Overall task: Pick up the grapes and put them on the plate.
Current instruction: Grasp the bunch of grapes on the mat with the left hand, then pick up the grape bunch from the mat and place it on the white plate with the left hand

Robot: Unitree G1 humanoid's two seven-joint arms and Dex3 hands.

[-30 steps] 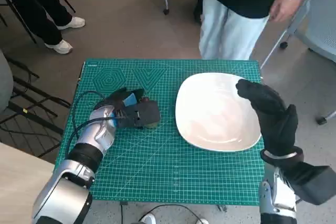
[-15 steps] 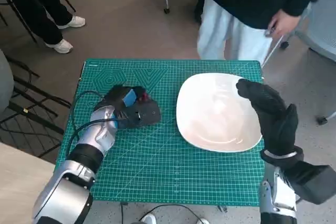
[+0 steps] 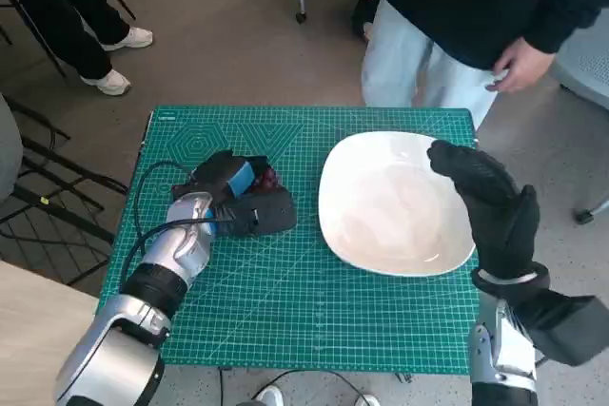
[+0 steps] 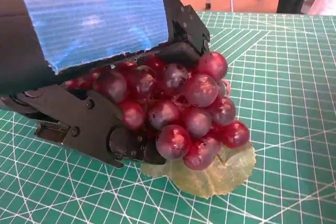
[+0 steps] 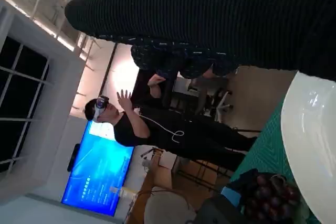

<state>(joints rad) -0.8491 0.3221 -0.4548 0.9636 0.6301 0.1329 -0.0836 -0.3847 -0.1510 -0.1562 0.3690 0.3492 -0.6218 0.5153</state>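
A: Where are the grapes (image 4: 184,106)?

B: In the left hand (image 3: 238,195), whose fingers (image 4: 89,124) clasp the red bunch over the green mat's (image 3: 314,320) left half, its pale leaf (image 4: 210,169) at the mat surface.

A: And the plate (image 3: 381,235)?

B: On the mat's right half, white and bare.

A: The right hand (image 3: 485,206)?

B: Gloved, holding nothing, fingers loosely extended at the plate's right rim.

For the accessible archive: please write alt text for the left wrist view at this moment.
The robot's left hand, black with blue tape over its back, is closed around a bunch of red grapes. A pale green leaf under the bunch lies on the green cutting mat. Chair legs and bare floor show beyond the mat's far edge.
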